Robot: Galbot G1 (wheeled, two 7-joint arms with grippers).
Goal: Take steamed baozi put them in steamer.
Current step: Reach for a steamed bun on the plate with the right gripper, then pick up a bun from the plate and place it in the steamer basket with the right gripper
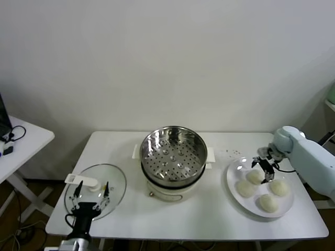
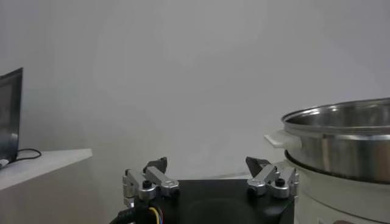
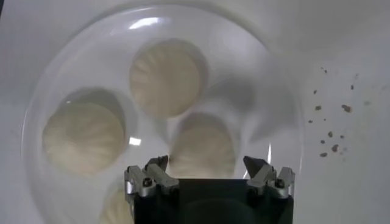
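White table (image 1: 209, 219) carries everything. Steamer (image 1: 172, 154) at table centre: shiny round steel basket with a holed floor, empty, sitting on a cream pot base. Glass lid (image 1: 112, 185) with white handle lies flat near the table's front left edge. White plate (image 1: 234, 172) on the right side of the table holds four steamed baozi (image 1: 255, 177), round, off-white, smooth from above, packed close in a cluster.

Right gripper (image 1: 266, 168) hangs just over the rear bun on the plate, fingers spread wide, nothing between them. Left gripper (image 1: 91, 201) parked well above the table at the front left, over the lid's middle, jaws apart and empty.

Right wrist view only: fine pleat lines on the baozi tops (image 3: 166, 78), one bun (image 3: 204, 149) directly under the right gripper (image 3: 208, 165), a fourth partly cut off by the gripper body, and dark specks (image 3: 332, 131) on the table beside the plate. Left wrist view only: steamer from the side (image 2: 341, 143), steel wall above cream base, white side handle, and the left gripper (image 2: 208, 167) open.
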